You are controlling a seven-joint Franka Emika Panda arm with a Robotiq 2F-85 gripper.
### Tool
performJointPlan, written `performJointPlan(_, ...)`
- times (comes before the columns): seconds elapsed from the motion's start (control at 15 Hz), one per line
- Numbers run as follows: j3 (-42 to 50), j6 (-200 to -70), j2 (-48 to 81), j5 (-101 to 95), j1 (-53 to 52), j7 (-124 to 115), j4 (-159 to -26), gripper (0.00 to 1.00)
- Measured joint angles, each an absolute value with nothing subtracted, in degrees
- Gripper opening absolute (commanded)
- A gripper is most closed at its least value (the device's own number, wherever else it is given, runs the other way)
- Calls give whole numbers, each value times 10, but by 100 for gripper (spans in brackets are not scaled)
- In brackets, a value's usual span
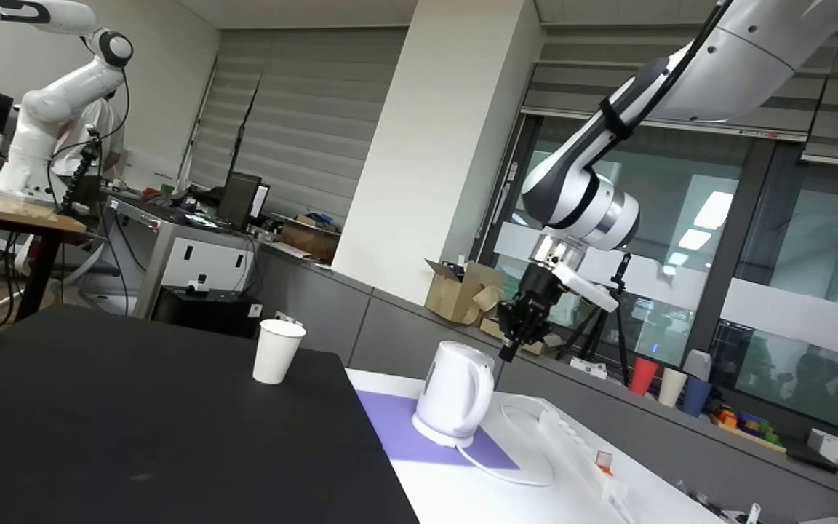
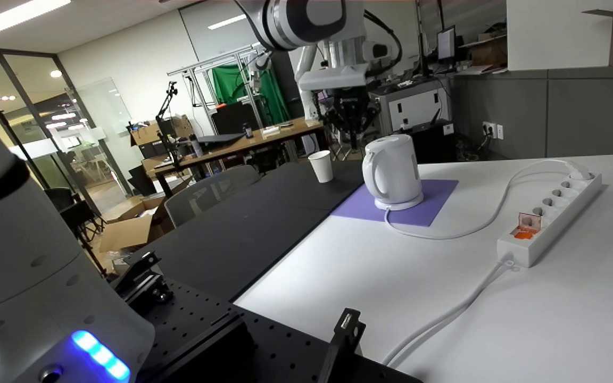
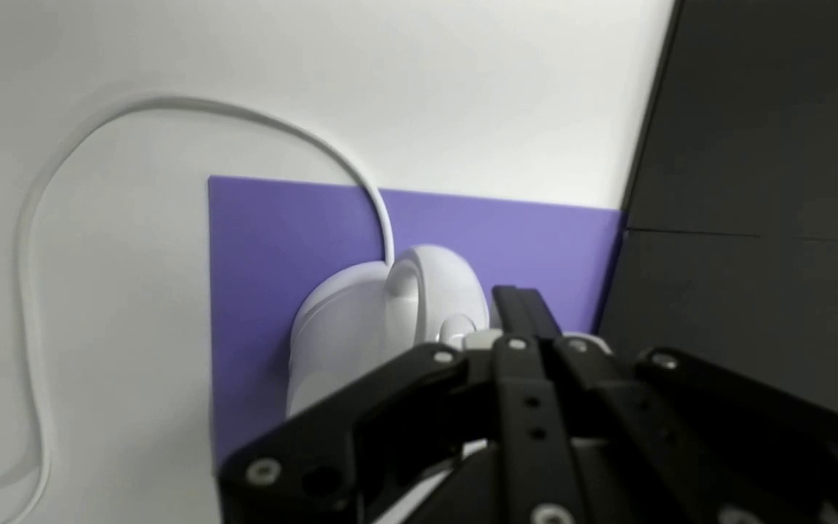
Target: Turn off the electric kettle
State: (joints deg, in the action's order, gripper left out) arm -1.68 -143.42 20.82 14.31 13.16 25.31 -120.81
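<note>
The white electric kettle [image 1: 448, 393] stands upright on a purple mat [image 1: 390, 429]. It shows in both exterior views [image 2: 398, 167], with its handle visible. In the wrist view the kettle [image 3: 339, 335] is partly hidden behind the gripper; a small tab [image 3: 457, 327] shows by the top of the handle [image 3: 452, 280]. My gripper [image 3: 521, 292] is shut and empty, its two fingertips together. In the wrist view the tips appear just right of the handle. In both exterior views the gripper [image 1: 509, 352] [image 2: 353, 141] points down near the kettle's top, apart from it.
A white paper cup [image 2: 321, 166] stands on the black table [image 2: 264, 213] near the kettle. The kettle's white cord [image 2: 477, 229] curves over the white table [image 2: 365, 266] to a power strip [image 2: 551, 221] with an orange switch. Grey wall panels [image 1: 419, 342] stand behind.
</note>
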Motion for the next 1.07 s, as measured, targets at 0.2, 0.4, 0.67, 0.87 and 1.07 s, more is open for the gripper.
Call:
performJointPlan(0.2, -10, -1474, 208, 132, 122, 239, -1211, 0)
performJointPlan(0.4, -6, -1500, 208, 120, 117, 228, -1212, 26)
performJointPlan(0.67, 2, -1520, 208, 101, 110, 209, -1216, 21)
performJointPlan(0.87, 5, -1521, 208, 100, 108, 206, -1216, 27)
performJointPlan(1.07, 5, -1521, 208, 100, 108, 205, -1216, 27)
